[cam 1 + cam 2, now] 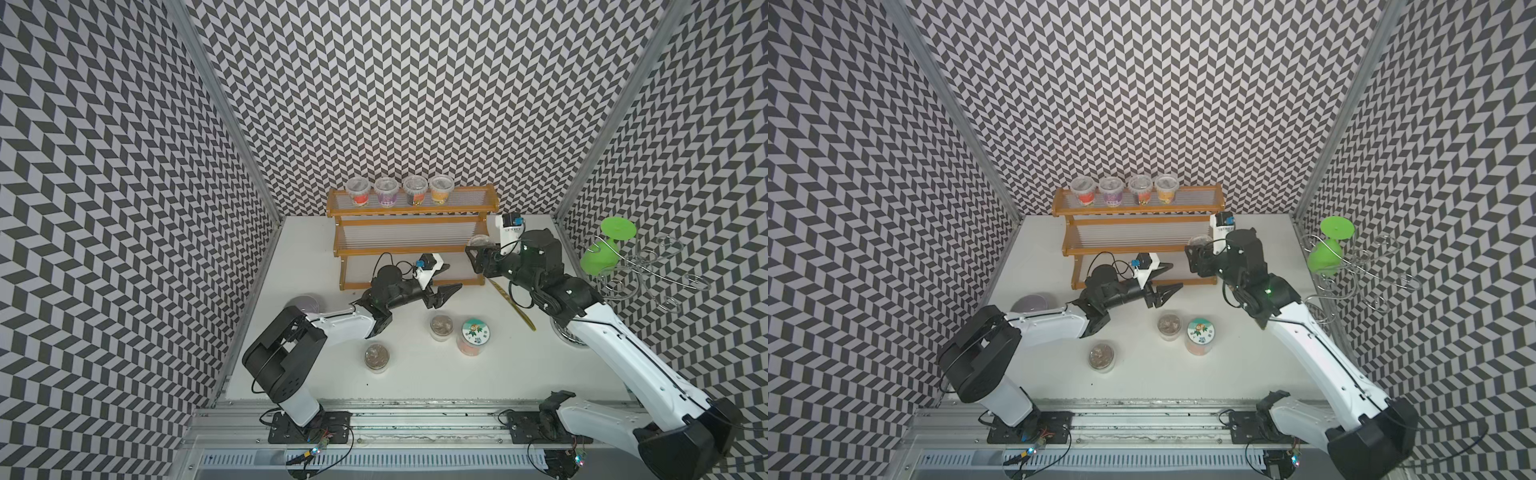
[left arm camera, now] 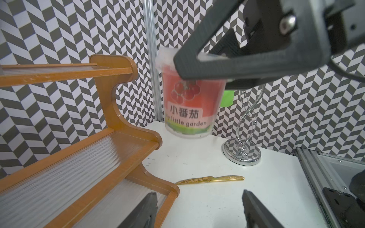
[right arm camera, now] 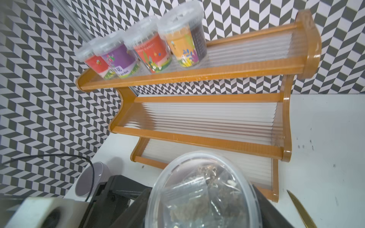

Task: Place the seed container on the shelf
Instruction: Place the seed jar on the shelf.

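My right gripper is shut on the seed container, a clear-lidded cup with a red tomato label. It hangs upright in the air off the right end of the shelf, about level with the middle tier. Several lidded cups stand in a row on the top tier. The two lower tiers are bare. My left gripper is open and empty in front of the bottom tier's right end.
On the table lie a gold knife, two clear-lidded cups and a jar with a cartoon lid. A silver wire stand holding a green cup is at the right. A grey cup sits at the left.
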You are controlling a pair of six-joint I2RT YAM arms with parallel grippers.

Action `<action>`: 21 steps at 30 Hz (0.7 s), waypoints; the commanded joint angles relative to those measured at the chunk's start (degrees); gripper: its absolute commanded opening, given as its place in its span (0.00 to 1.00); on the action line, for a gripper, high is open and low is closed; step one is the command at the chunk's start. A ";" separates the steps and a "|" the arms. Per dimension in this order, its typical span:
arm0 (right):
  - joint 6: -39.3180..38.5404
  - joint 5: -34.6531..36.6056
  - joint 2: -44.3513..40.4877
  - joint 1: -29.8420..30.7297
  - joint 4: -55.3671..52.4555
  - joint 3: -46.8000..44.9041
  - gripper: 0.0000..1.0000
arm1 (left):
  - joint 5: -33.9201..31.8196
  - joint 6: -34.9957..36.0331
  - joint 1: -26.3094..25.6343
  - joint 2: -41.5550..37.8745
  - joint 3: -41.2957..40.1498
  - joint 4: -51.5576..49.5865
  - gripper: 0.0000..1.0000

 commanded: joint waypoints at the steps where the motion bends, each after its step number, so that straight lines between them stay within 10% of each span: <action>1: 0.64 1.53 2.48 -0.21 1.87 4.55 0.73 | -0.57 -1.12 0.81 -0.72 1.82 1.36 0.72; 21: -1.43 4.79 24.03 -2.74 0.88 30.97 0.74 | -1.20 -2.57 3.17 0.86 6.51 -2.15 0.73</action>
